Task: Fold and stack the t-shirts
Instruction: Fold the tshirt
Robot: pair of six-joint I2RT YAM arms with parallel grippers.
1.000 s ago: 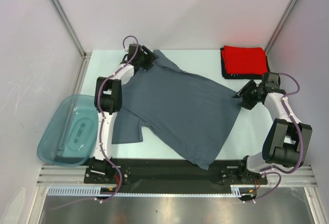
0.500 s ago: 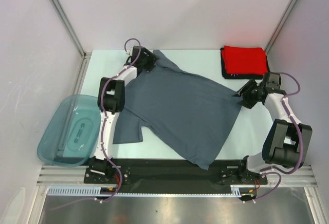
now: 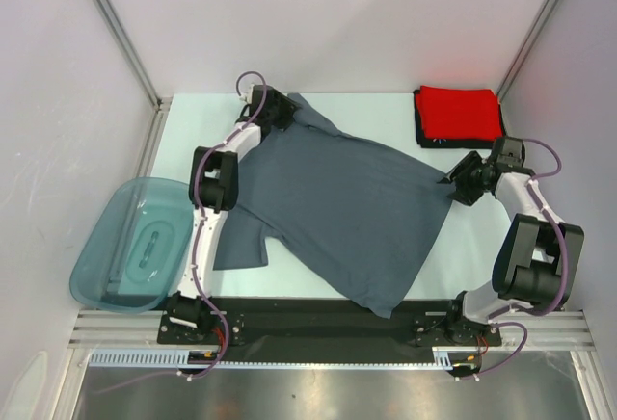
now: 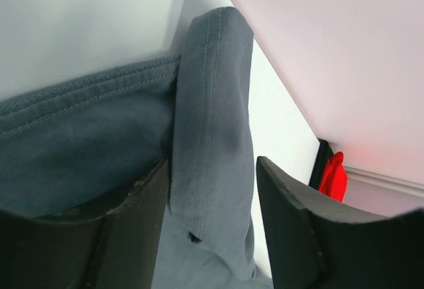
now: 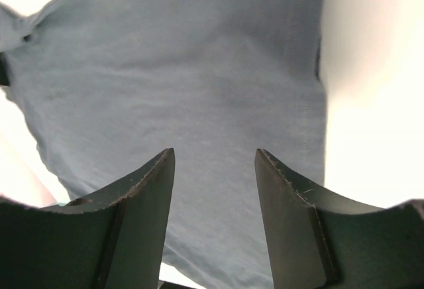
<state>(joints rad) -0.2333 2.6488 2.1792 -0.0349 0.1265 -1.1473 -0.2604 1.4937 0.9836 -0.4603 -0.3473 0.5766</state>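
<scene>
The slate blue-grey t-shirt (image 3: 337, 208) lies spread flat across the middle of the table. My left gripper (image 3: 278, 110) is at its far left sleeve. In the left wrist view the jaws (image 4: 212, 170) are open with the folded sleeve hem (image 4: 212, 103) between them, and the right finger is clear of the cloth. My right gripper (image 3: 453, 177) is at the shirt's right corner. It is open (image 5: 214, 153) just over the cloth (image 5: 199, 70). The red folded shirt (image 3: 458, 110) lies on the black folded shirt (image 3: 421, 133) at the far right.
The translucent teal tub (image 3: 130, 244) sits on the table's near left corner. White walls with metal posts close in the back and both sides. A black strip runs along the near edge by the arm bases. The red shirt (image 4: 333, 176) shows past my left fingers.
My left gripper has moved a little to the right along the far edge, and the shirt's left side has stayed where it was. The right gripper has barely moved.
</scene>
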